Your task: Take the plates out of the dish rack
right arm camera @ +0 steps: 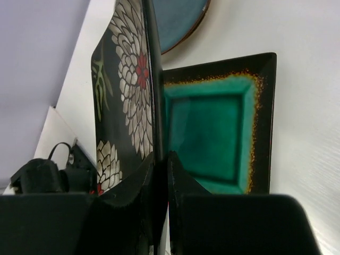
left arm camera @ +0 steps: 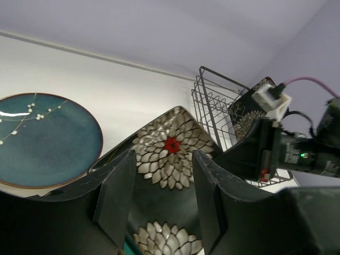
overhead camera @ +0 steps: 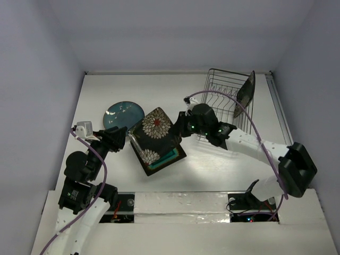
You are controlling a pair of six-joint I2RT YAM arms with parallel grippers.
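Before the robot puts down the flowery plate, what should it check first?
1. Grip: the right gripper is shut on the edge of the black flowered plate. Ok.
2. Landing spot: the square teal plate lies flat below it, with nothing on top. Ok.
3. Left gripper out of the way: it is open and holds nothing, but it sits close to the flowered plate's edge. Cannot tell.
4. Round teal plate off to the side: ok.
5. Dish rack emptied: not ok, one dark plate stands in it.
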